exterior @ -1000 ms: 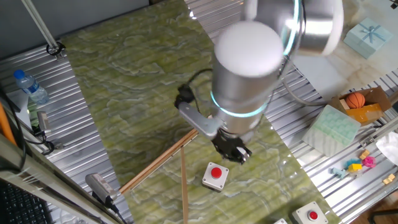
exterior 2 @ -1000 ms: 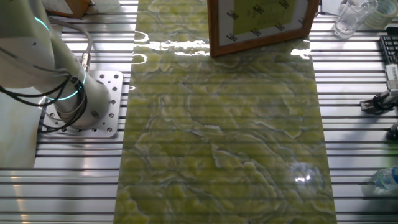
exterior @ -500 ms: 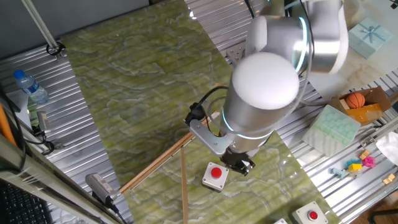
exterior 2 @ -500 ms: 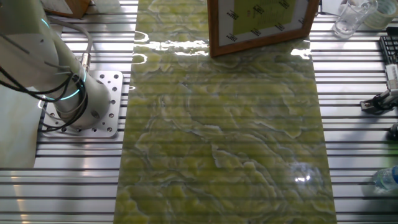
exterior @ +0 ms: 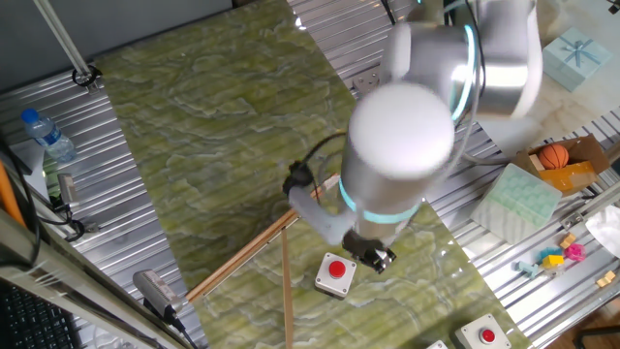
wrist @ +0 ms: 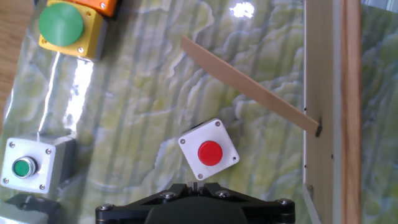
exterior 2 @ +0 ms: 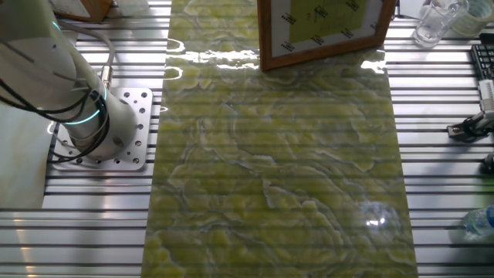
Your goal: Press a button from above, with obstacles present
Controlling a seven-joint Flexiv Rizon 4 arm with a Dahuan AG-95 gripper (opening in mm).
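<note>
Button (wrist: 210,152) just beyond fingers (wrist: 194,185), apart; picture frame beside.

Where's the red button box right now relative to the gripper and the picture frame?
In one fixed view the red button box sits on the green mat near the bottom edge, just below-left of the gripper and right of the standing picture frame.

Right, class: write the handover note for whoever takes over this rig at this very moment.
Gripper: above the mat, just beside the button; the fingers are closed.
Button: in its grey box on the mat, apparently not yet touched.
Picture frame: standing beside the box, propped by its leg, clear of it.
Done: approach.
Left: centre over the button and press straight down, avoiding the picture frame. Ignore the other red-button box.
</note>
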